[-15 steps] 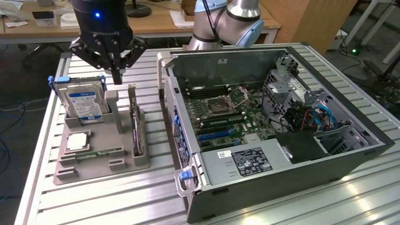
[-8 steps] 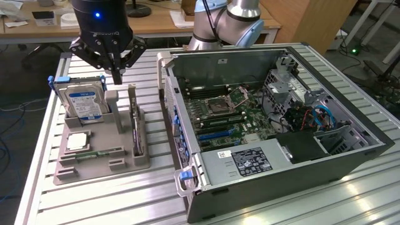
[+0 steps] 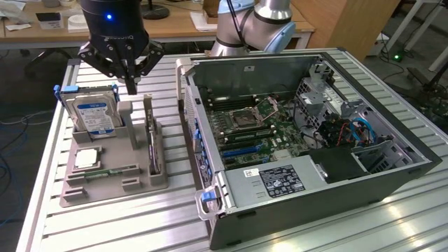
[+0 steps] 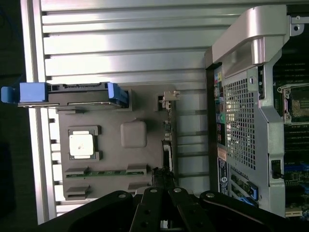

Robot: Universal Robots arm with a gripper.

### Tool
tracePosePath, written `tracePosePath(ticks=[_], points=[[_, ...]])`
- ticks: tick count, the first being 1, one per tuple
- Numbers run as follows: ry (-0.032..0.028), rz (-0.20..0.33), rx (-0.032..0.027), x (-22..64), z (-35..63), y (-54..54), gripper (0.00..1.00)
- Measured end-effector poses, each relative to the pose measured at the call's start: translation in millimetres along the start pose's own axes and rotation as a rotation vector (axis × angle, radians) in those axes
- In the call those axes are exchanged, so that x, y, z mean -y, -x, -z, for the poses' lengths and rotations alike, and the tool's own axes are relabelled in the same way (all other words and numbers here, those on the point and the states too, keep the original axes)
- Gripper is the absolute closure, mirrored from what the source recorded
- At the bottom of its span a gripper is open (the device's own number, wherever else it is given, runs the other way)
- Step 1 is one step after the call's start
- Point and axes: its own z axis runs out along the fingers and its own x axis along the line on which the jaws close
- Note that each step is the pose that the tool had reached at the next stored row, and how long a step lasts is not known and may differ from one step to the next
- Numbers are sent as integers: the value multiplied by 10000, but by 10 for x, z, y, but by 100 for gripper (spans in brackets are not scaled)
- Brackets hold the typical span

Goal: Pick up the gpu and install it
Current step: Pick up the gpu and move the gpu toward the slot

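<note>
While the gpu [image 3: 152, 143] stands on its long edge in a slot along the exterior view's right side of the grey holder [image 3: 133, 160], the gripper [image 3: 131, 88] hangs high above the holder's middle, clear of the card and of everything else. Its two fingers are pressed together into one dark tip with nothing between them. That tip appears just to the exterior view's left of the card's upright far end, between it and the hard drive [image 3: 94, 118], which stands upright with its blue label facing the camera. A square processor chip [image 3: 87, 157] lies flat in the holder nearer the camera, and a narrow green memory stick [image 3: 105, 172] lies beside it. The open computer case [image 3: 336, 210] rests on the slatted metal table [image 3: 105, 226], at the exterior view's right of the holder, with the motherboard exposed.

From the wrist view the gpu [image 4: 167, 145] shows as a thin dark line on the side of the holder [image 4: 149, 159] nearest the computer case [image 4: 241, 121]. The gripper [image 4: 165, 191] shows closed fingers in line with that edge — over one end of it. The hard drive [image 4: 77, 94], processor chip [image 4: 80, 143] and memory stick [image 4: 106, 172] sit in their own recesses, with the table [image 4: 120, 48] beyond.
</note>
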Motion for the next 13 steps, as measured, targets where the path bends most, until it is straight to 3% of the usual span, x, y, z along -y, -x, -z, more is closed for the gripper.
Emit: tracePosePath(ticks=[13], points=[[-2,-67,2,-9,-10,-12,89]])
